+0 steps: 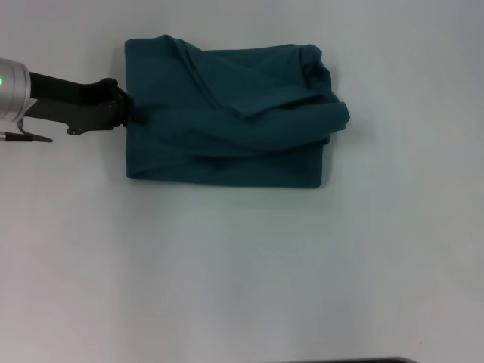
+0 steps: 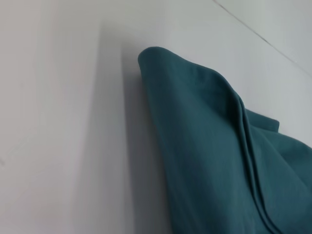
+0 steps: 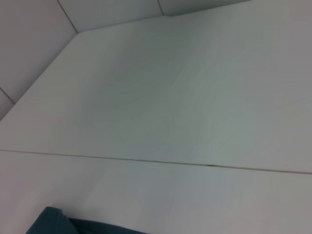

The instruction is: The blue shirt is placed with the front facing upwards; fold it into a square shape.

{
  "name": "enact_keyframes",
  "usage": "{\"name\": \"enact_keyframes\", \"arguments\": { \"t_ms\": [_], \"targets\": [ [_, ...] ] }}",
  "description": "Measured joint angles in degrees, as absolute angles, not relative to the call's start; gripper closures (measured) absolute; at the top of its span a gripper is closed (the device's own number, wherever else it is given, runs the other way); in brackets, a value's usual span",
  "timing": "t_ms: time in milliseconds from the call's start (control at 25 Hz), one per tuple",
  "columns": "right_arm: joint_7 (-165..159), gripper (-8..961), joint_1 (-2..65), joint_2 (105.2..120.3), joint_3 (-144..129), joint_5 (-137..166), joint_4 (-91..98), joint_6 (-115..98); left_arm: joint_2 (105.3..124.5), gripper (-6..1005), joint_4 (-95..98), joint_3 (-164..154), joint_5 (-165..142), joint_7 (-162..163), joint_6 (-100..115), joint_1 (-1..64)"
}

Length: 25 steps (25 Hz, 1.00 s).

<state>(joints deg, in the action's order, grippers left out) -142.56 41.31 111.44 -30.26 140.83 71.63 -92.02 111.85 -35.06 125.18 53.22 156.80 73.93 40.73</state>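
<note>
The blue shirt (image 1: 227,113) lies on the white table (image 1: 242,265) at the far middle, folded into a rumpled, roughly rectangular bundle with loose folds on top. Its lettering and neck tag are hidden. My left gripper (image 1: 133,115) comes in from the left and is at the shirt's left edge, about halfway along it. The left wrist view shows a layered, folded corner of the shirt (image 2: 219,156) on the table. The right wrist view shows only a small corner of the shirt (image 3: 53,222). My right gripper is out of view.
The white table surface (image 1: 242,265) stretches around the shirt on all sides. A thin seam line (image 3: 156,162) crosses the table in the right wrist view. A dark edge (image 1: 363,361) shows at the near border.
</note>
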Motion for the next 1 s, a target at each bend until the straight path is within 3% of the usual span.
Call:
{"name": "enact_keyframes", "arguments": {
  "t_ms": [280, 400, 560, 720, 760, 800, 920, 1000],
  "targets": [
    [-142.3, 29, 41.7, 111.57, -30.3, 140.7, 71.6, -92.1, 112.02, 851, -38.6, 128.6, 53.2, 158.6, 76.6, 38.7],
    [-142.2, 29, 41.8, 111.67, -30.6, 140.5, 71.6, -92.3, 112.68, 717, -44.9, 135.0, 53.6, 157.9, 80.9, 36.3],
    [-137.4, 29, 40.4, 112.46, -30.5, 135.0, 71.6, -92.3, 115.68, 532, -54.1, 142.9, 57.3, 152.0, 85.5, 32.9],
    [-126.4, 29, 35.4, 115.01, -30.2, 122.2, 71.6, -92.2, 116.88, 357, -53.7, 146.2, 65.7, 144.1, 88.2, 31.3],
    [-118.1, 29, 32.2, 116.76, -30.3, 116.8, 71.5, -92.3, 117.00, 324, -53.1, 146.3, 67.4, 142.7, 88.6, 30.9],
    [-118.1, 29, 32.2, 116.76, -30.3, 116.8, 71.5, -92.3, 117.12, 291, -52.7, 146.3, 68.6, 141.6, 88.8, 30.7],
    [-105.4, 29, 27.2, 119.31, -31.3, 110.7, 70.0, -93.4, 118.13, 193, -52.2, 146.3, 71.9, 138.3, 88.9, 29.9],
    [-100.3, 28, 25.1, 119.71, -31.9, 109.2, 66.3, -93.7, 118.95, 166, -52.0, 146.4, 73.8, 136.2, 88.5, 29.5]
  ]
}}
